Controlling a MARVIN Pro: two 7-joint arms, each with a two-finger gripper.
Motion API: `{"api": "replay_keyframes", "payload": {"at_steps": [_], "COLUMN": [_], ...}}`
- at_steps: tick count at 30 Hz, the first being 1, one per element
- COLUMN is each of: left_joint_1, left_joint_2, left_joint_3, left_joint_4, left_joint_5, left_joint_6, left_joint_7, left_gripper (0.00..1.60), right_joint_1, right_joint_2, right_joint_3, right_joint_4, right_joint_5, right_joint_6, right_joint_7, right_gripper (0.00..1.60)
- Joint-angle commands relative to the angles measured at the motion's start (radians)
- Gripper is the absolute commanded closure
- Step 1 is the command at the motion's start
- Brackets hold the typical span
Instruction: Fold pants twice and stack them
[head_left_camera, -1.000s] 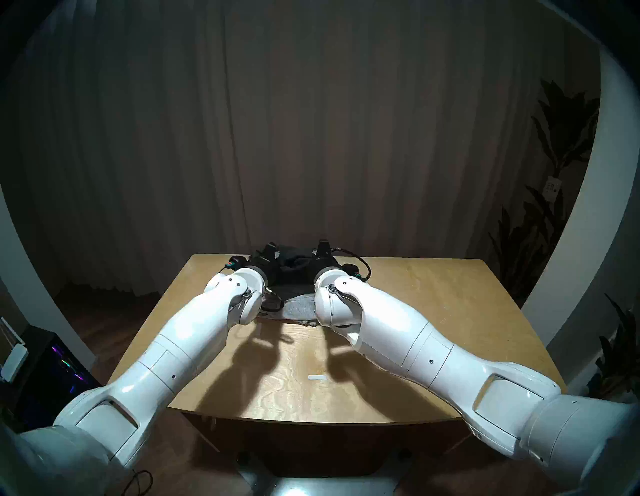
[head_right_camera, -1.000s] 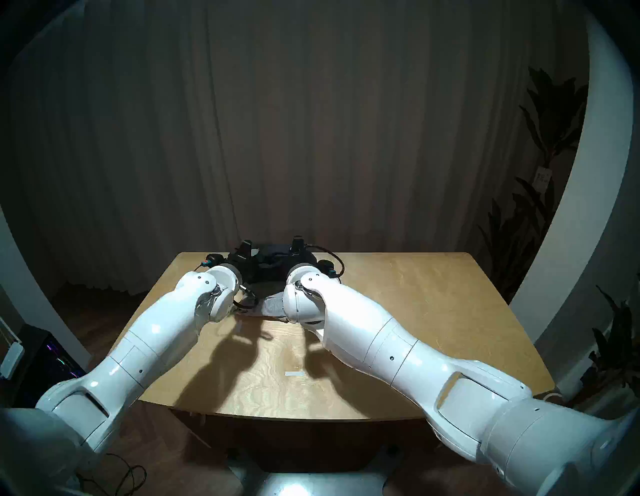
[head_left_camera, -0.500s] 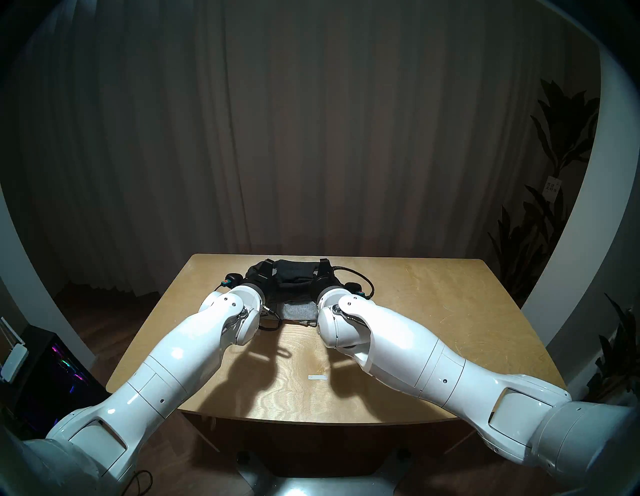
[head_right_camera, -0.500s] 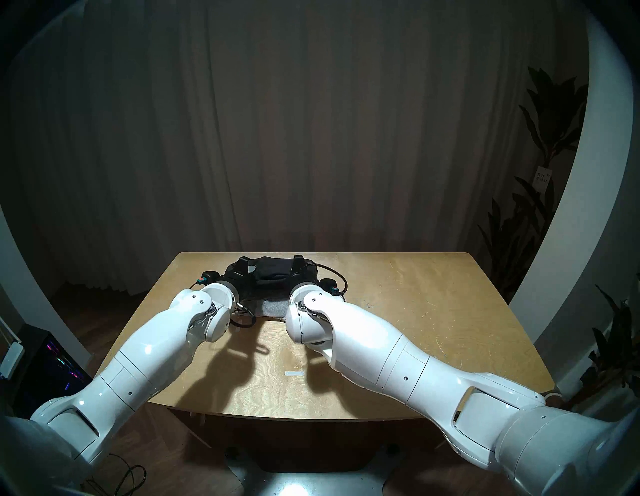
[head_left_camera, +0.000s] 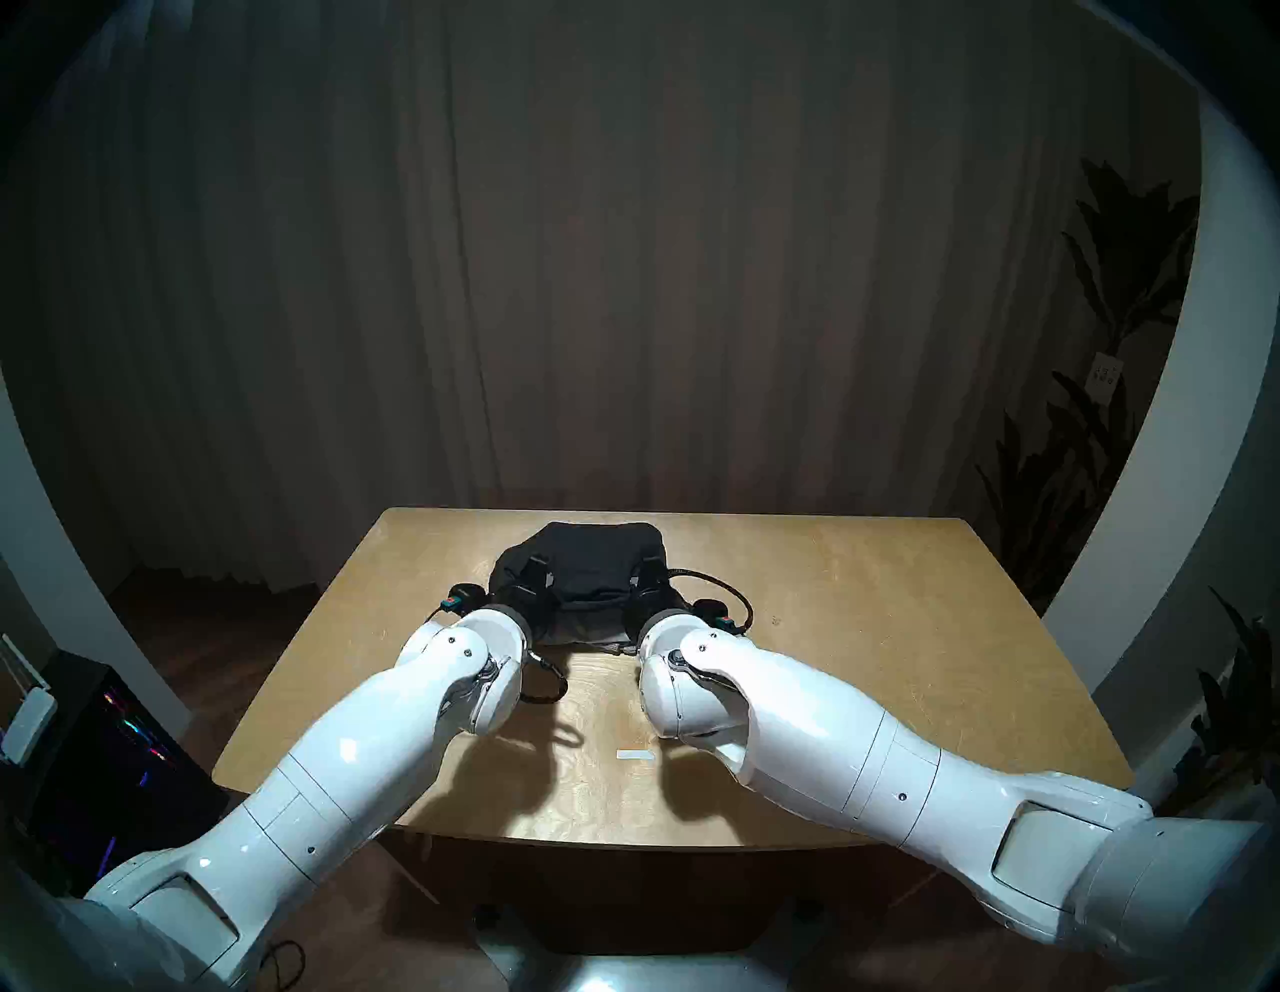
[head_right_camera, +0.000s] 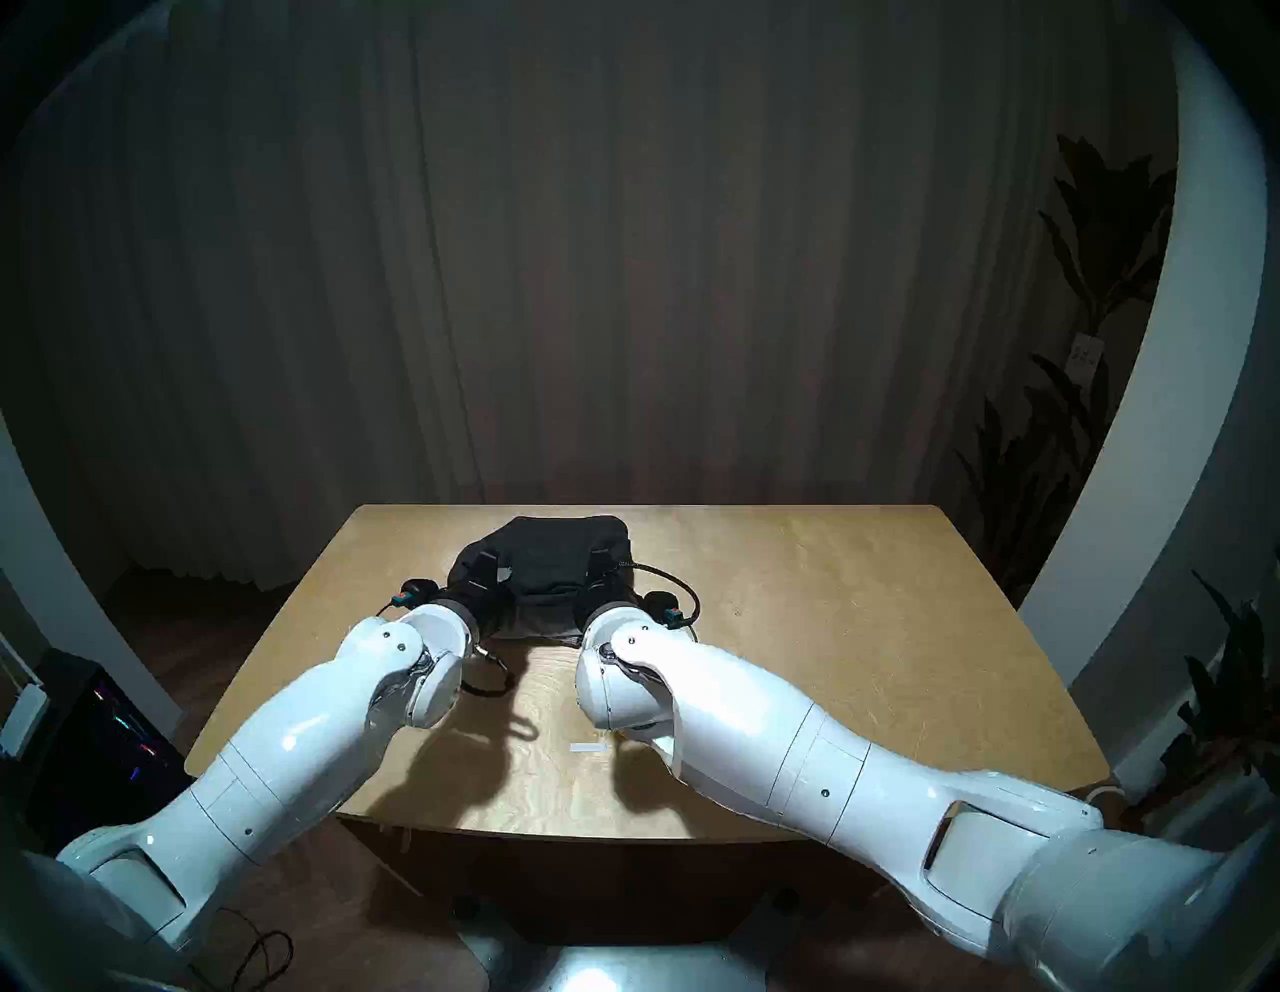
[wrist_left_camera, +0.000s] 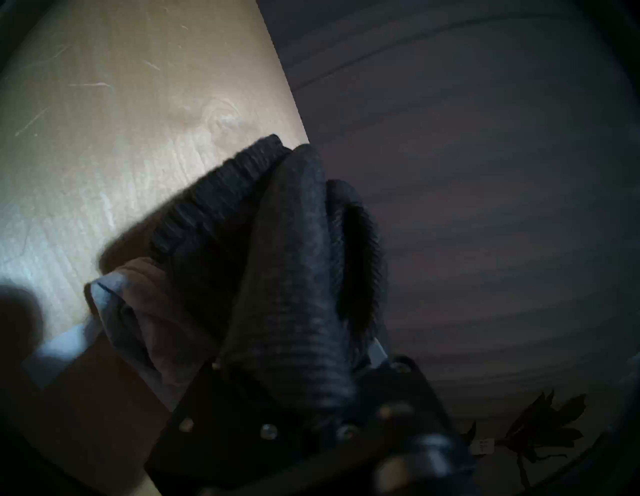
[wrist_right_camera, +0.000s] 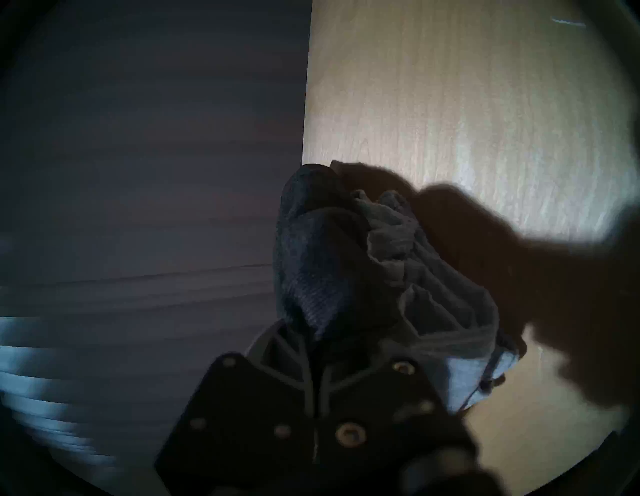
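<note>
The black shorts (head_left_camera: 583, 564) lie bunched on the far middle of the wooden bench (head_left_camera: 866, 623), draped over a pair of grey shorts (head_left_camera: 589, 634) of which only a thin strip shows at the near edge, just ahead of the two wrists. The left end effector (head_left_camera: 537, 564) is clamped on the left side of the black shorts, and the right end effector (head_left_camera: 647, 558) is clamped on their right side, so the dark cloth spans the gap between them and folds over toward the robot. In the left wrist view the ribbed black fabric (wrist_left_camera: 287, 277) rises straight out from between the closed jaws, with paler grey cloth (wrist_left_camera: 138, 311) tucked beside it against the bench. In the right wrist view black fabric (wrist_right_camera: 311, 263) sits in the shut jaws, with grey knit folds (wrist_right_camera: 433, 294) and a drawstring just beside it. A small white strip (head_left_camera: 634, 755) lies on the bench nearer the robot, well apart from the shorts.
</note>
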Motion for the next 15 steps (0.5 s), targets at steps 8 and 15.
{"api": "replay_keyframes", "payload": {"at_steps": [8, 15], "left_joint_1": [0.018, 0.027], "left_joint_2": [-0.007, 0.001], "left_joint_3": [0.01, 0.006], "left_joint_4": [-0.013, -0.041], "left_joint_5": [0.034, 0.037], "left_joint_6": [-0.051, -0.068], "left_joint_7": [0.023, 0.047], "left_gripper": [0.8, 0.0], "right_joint_1": [0.001, -0.015], "right_joint_2": [0.019, 0.041], "right_joint_3": [-0.002, -0.009], "right_joint_4": [-0.039, -0.053], "right_joint_5": [-0.008, -0.002], "right_joint_6": [0.004, 0.005], "right_joint_7": [0.008, 0.004], "right_gripper": [1.6, 0.93]}}
